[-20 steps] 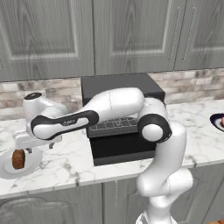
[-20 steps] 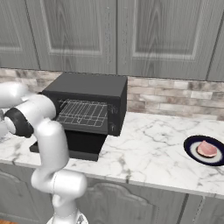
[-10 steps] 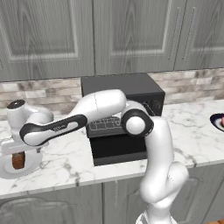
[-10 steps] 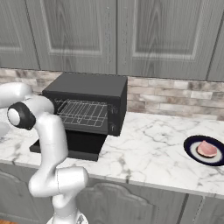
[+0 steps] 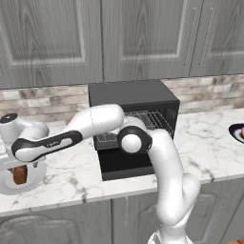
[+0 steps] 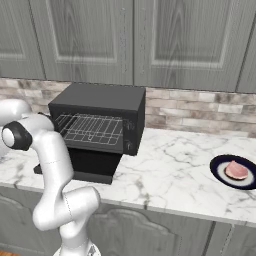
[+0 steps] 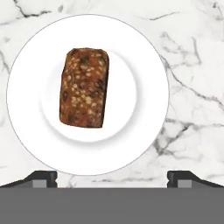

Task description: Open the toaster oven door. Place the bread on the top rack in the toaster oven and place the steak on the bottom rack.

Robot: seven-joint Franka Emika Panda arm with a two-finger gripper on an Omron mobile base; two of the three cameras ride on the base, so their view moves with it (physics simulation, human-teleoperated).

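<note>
jaws [image 7: 112, 177] are hanging wide open and empty over the bread [image 7: 84, 87], which is lying on its white plate [image 7: 144, 57] on the table, sitting a bit off-centre, so a straight drop risks just nudging it sideways

Partly hidden behind the arm: bread [image 5: 19, 174] and oven door [image 5: 125, 161]; cut off at the edge: steak plate [image 5: 237, 133].
</note>
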